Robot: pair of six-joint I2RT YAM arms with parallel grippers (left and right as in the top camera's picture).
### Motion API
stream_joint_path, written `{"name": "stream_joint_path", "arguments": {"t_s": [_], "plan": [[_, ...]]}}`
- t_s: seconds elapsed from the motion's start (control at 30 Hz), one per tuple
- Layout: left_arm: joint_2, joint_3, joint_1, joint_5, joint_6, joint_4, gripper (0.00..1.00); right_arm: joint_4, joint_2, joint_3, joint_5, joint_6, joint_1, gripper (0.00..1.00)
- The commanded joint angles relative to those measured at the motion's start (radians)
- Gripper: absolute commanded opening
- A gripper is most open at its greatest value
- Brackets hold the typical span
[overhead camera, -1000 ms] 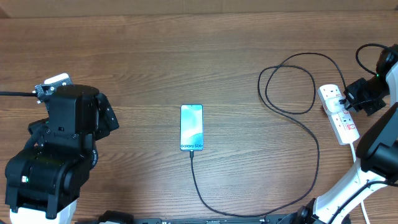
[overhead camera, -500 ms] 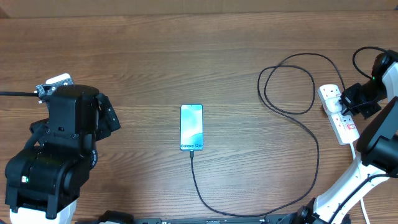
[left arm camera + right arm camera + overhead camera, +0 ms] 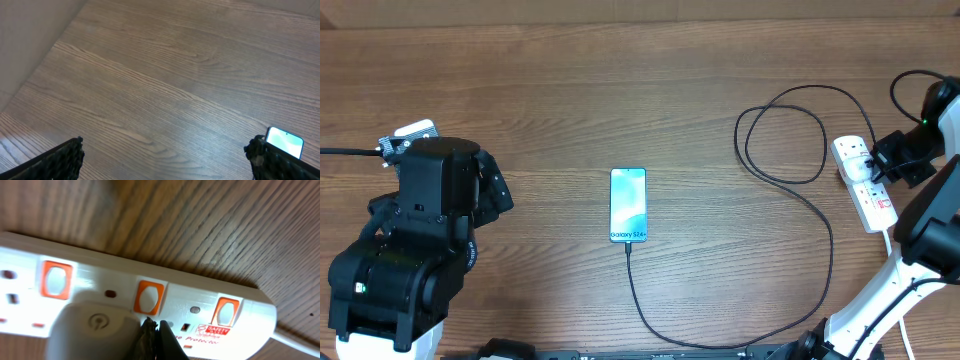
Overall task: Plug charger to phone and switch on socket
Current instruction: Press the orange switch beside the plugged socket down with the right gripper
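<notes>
The phone [image 3: 628, 204] lies face up mid-table with its screen lit; its corner also shows in the left wrist view [image 3: 284, 142]. The charger, a thin black cable [image 3: 825, 215], is plugged into the phone's near end, loops right and runs up to the socket [image 3: 873, 200], a white power strip. In the right wrist view a pale plug block [image 3: 95, 330] sits in the socket [image 3: 240, 292]. My right gripper [image 3: 152, 326] is shut, its tips touching the strip just below the middle orange switch [image 3: 150, 297]. My left gripper [image 3: 165, 160] is open and empty above bare table.
My left arm [image 3: 420, 230] fills the left front of the table. The socket's thick white cord [image 3: 892, 245] runs toward the front right beside my right arm. A cable loop [image 3: 785, 135] lies left of the socket.
My right gripper lowered a little at the socket. The phone, cable and left arm have not moved.
</notes>
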Motion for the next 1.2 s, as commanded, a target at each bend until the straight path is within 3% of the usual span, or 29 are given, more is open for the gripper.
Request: {"name": "stream_joint_path", "arguments": {"t_s": [0.0,0.83,1.0,1.17], "plan": [[0.003,-0.002,0.005,0.007,-0.022,-0.003,1.00,0.002,0.004,0.039,-0.076,-0.047,-0.016,0.04],[0.003,-0.002,0.005,0.026,-0.022,-0.011,1.00,-0.035,0.082,-0.001,-0.079,-0.042,0.063,0.04],[0.003,-0.002,0.005,0.026,-0.022,-0.010,1.00,-0.109,-0.019,-0.001,-0.006,0.014,0.059,0.04],[0.003,-0.003,0.005,0.026,-0.023,-0.010,1.00,-0.174,-0.282,-0.001,0.008,0.014,0.074,0.04]]}}
